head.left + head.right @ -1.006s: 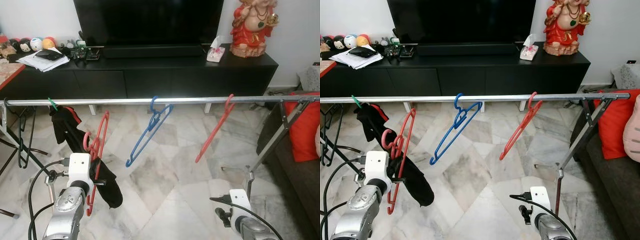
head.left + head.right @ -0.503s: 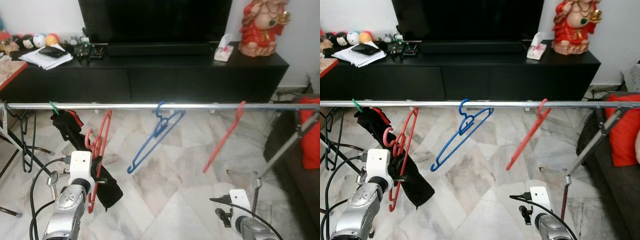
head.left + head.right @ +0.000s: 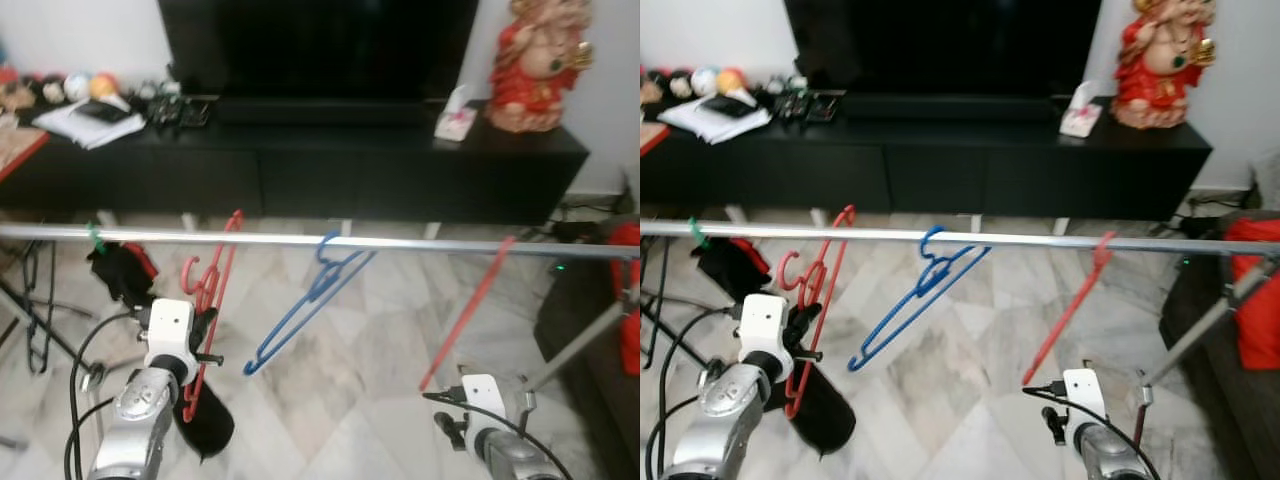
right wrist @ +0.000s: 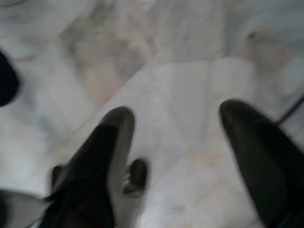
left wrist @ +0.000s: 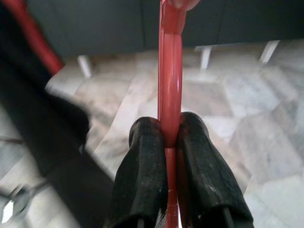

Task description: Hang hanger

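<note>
My left gripper [image 5: 170, 142] is shut on the bar of a red hanger [image 3: 212, 300], low at the left in the left eye view. The hanger is tilted. Its hook [image 3: 190, 270] is just below the metal rail [image 3: 400, 244], and its upper end crosses the rail line. A blue hanger [image 3: 310, 310] hangs on the rail at the middle, and another red hanger [image 3: 470, 310] hangs further right. My right gripper [image 4: 175, 137] is open over the marble floor, with nothing between its fingers; its wrist [image 3: 485, 395] sits low at the right.
A black garment [image 3: 120, 272] hangs from a green hook at the rail's left end, close to my left arm. Behind the rail stand a long black TV cabinet [image 3: 400, 170] and a red statue [image 3: 540, 65]. The rack's leg [image 3: 585, 345] slants down at the right, beside a sofa with a red cushion [image 3: 1250, 290].
The camera has moved, and the rail now sits lower in the blurred picture. My left gripper holds the red hanger, and its upper end now crosses the rail. The right gripper stays low.
</note>
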Controlling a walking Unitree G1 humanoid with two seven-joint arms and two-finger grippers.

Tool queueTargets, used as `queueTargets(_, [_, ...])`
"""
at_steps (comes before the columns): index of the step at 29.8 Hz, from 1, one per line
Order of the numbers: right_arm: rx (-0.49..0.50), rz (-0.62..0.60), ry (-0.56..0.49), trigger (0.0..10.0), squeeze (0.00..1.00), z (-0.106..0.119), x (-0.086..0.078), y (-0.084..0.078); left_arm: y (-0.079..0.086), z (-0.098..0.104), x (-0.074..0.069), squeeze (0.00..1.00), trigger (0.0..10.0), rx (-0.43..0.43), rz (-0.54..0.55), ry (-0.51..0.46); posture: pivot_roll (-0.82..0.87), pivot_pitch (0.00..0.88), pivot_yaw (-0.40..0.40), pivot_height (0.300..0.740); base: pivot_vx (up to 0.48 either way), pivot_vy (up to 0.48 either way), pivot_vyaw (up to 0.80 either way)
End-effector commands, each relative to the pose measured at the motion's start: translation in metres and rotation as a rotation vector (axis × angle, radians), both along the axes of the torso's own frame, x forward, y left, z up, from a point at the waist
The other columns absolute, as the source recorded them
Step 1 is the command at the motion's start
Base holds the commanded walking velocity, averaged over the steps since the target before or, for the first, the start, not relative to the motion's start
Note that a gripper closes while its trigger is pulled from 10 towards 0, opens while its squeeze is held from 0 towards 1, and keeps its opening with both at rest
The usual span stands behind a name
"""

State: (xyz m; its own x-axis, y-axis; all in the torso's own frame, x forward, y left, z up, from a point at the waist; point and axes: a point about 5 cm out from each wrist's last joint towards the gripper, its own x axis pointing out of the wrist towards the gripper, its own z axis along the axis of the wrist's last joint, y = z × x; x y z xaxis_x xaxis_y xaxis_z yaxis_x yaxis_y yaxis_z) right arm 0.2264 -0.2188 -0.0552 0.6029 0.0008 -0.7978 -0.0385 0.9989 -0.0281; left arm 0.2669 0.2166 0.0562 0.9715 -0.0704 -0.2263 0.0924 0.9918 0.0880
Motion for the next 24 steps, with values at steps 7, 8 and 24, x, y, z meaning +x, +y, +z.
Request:
queueTargets(7, [-0.017,0.001,0.009,10.0,0.0,0.0,-0.002,-0.006,-0.014,0.019,0.005,0.0,10.0,-0.051,-0.117,-0.061,-0.07,0.002,0.032,0.74,0.0,0.0,0.0])
queueTargets(8, [-0.016,0.001,0.009,10.0,0.0,0.0,-0.002,-0.006,-0.015,0.02,0.007,0.0,10.0,-0.057,-0.117,-0.069,-0.07,0.002,0.032,0.74,0.0,0.0,0.0])
queueTargets(24, [-0.008,-0.022,0.005,10.0,0.0,-0.001,-0.003,-0.003,-0.002,0.02,0.046,0.0,10.0,-0.077,0.017,-0.019,-0.1,0.003,0.059,0.74,0.0,0.0,0.0])
